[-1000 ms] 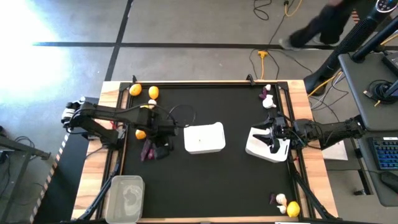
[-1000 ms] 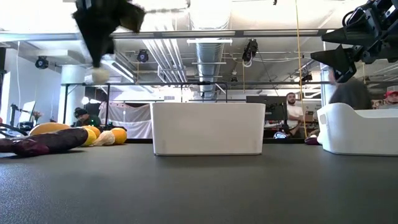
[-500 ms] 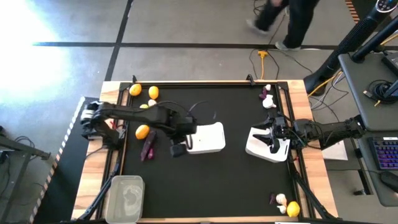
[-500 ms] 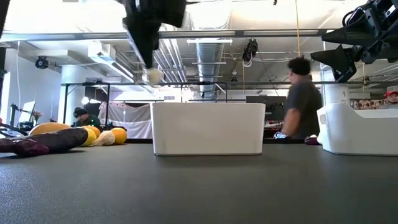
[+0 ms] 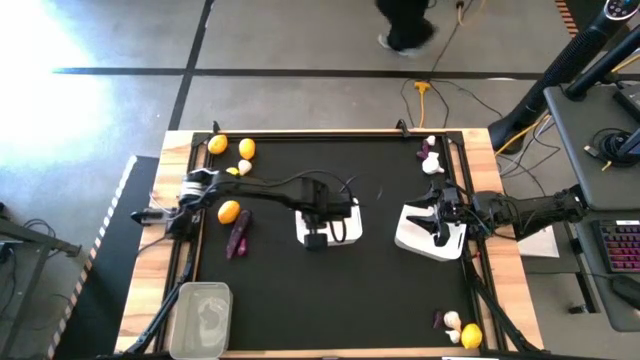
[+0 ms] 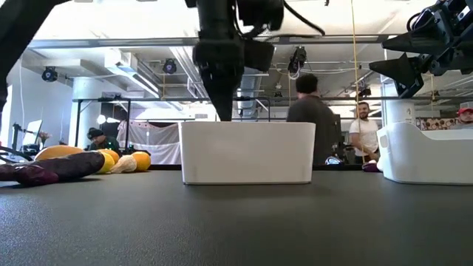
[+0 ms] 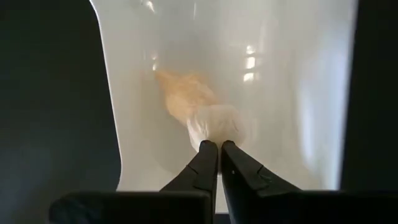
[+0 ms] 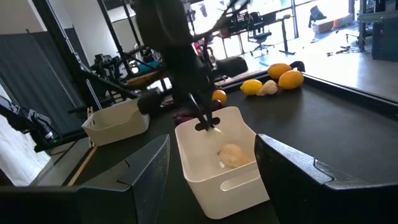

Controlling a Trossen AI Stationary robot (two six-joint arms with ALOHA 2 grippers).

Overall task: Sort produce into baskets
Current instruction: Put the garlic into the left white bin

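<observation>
My left gripper points down into the middle white basket, shut on a small white garlic bulb. The low view shows its fingers dipping behind the basket's near wall, which hides the bulb. A pale orange-tinted bulb lies on this basket's floor. My right gripper waits open and level above the right white basket. Lemons, a garlic bulb and a purple vegetable lie on the mat at the left. My left gripper pinches the garlic bulb by its near end between its two fingertips. The fingers come from above, pointing down. The bulb hangs below them inside the basket's opening. Whether it touches the basket's floor, I cannot tell.
A clear tub stands at the near left corner. Two lemons lie at the far left. Garlic and a purple piece lie at the far right, with garlic and a lemon at the near right. People show beyond the table.
My left gripper has carried the garlic bulb toward the table's right, from above the purple vegetable to over the middle basket. It has sunk until its fingertips are below the rim, and it stays shut.
</observation>
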